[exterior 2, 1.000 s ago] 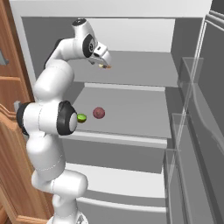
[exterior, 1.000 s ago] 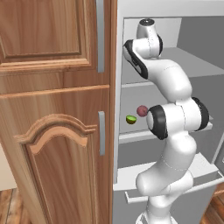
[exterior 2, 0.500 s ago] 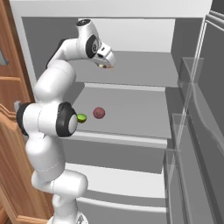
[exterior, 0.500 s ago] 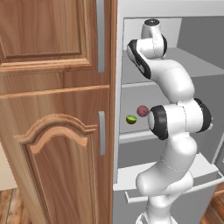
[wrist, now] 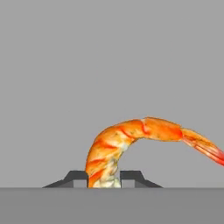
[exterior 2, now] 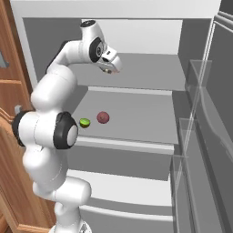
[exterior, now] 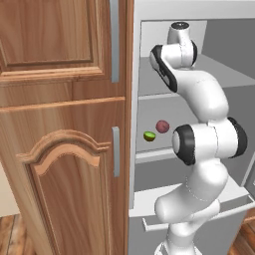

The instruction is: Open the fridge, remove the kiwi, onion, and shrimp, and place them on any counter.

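- Since the earlier frame, the hand point(exterior 2: 112, 69) has closed from wide to a narrow grip on the shrimp point(wrist: 131, 144) at the fridge point(exterior 2: 136, 91) upper shelf.
- Shrimp's thick end sits between the fingertips point(wrist: 78, 177); its tail arcs off to one side.
- Kiwi point(exterior 2: 84, 122) and onion point(exterior 2: 103, 117) lie on the shelf below.

Arm point(exterior: 209, 99): glossy white rounded segments, smooth shells. Joints: wide black bands ringing grey disc caps, seen at elbow and shoulder. Top joint carries a dark round cap. Tool point(exterior 2: 110, 69): white housing, small dark finger tips point(wrist: 131, 176). No cables visible; small light logo on the black wrist.
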